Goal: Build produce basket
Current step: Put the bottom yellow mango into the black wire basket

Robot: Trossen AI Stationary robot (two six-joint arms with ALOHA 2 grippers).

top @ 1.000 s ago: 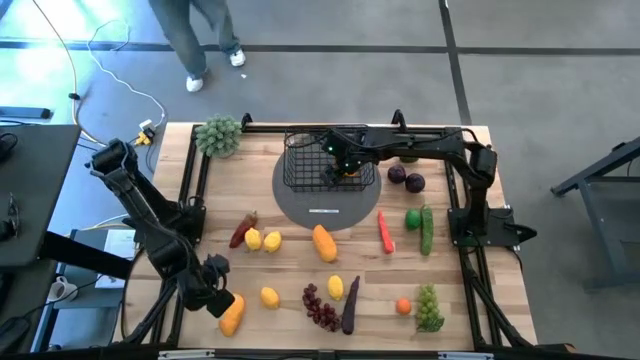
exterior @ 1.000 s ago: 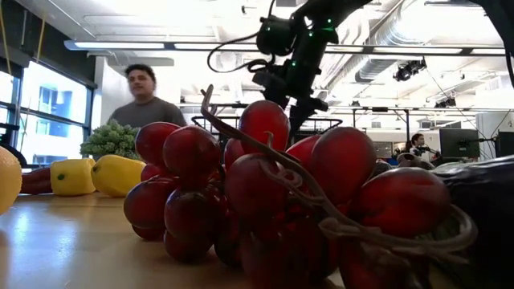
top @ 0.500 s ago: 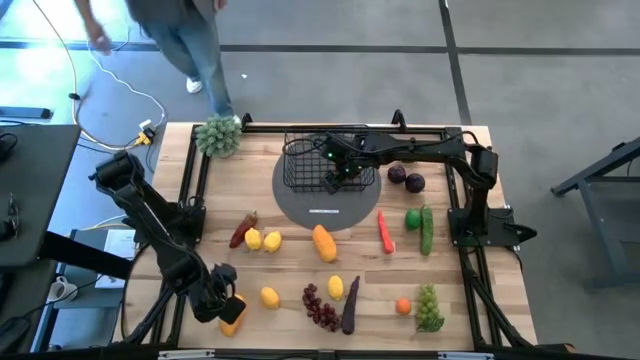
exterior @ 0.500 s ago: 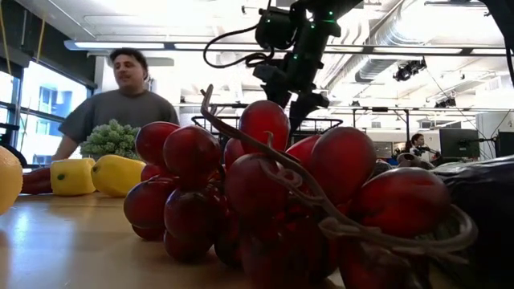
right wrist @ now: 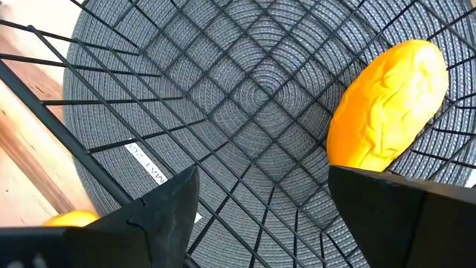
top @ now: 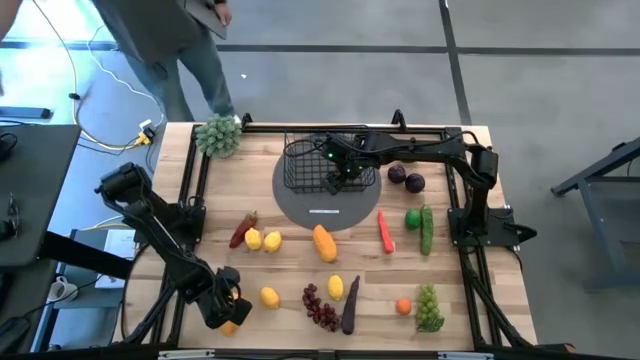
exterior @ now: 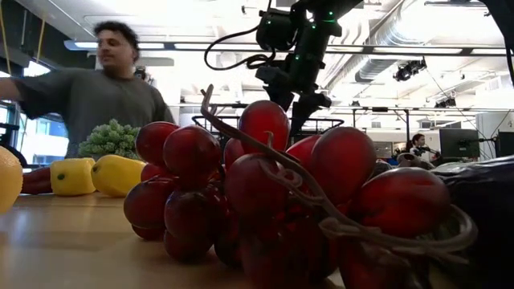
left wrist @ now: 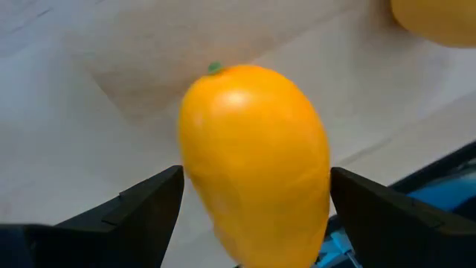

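The black wire basket (top: pixel 305 160) stands on a round grey mat (top: pixel 327 208) at the table's far middle. My right gripper (top: pixel 335 178) hangs open over the basket's inside (right wrist: pixel 264 179), and also shows in the low view (exterior: pixel 301 96). A bumpy yellow-orange fruit (right wrist: pixel 387 104) lies on the basket's floor. My left gripper (top: pixel 224 307) is low at the near left corner, open, with a finger on each side of an orange mango (left wrist: pixel 256 160). That mango (top: pixel 232 326) lies on the table. Lemons, grapes and other toy produce are spread over the near half. My left gripper comes down from above with one finger (left wrist: pixel 149 212) close on each side of the mango's middle (left wrist: pixel 193 171). Whether the fingers touch it, I cannot tell. The mango rests on the wood.
Loose on the table are red grapes (top: pixel 320 307), an eggplant (top: pixel 349 305), lemons (top: pixel 262 240), a second mango (top: pixel 324 243), a carrot (top: pixel 386 232), a cucumber (top: pixel 427 230) and green grapes (top: pixel 429 308). A leafy bunch (top: pixel 219 136) sits at the far left corner. A person (exterior: pixel 96 88) stands behind the table.
My left gripper has moved toward the near edge and down, and its fingers now stand on either side of the orange mango. My right gripper has stayed at about the same height above the basket. The person behind the table has walked closer to its far left corner.
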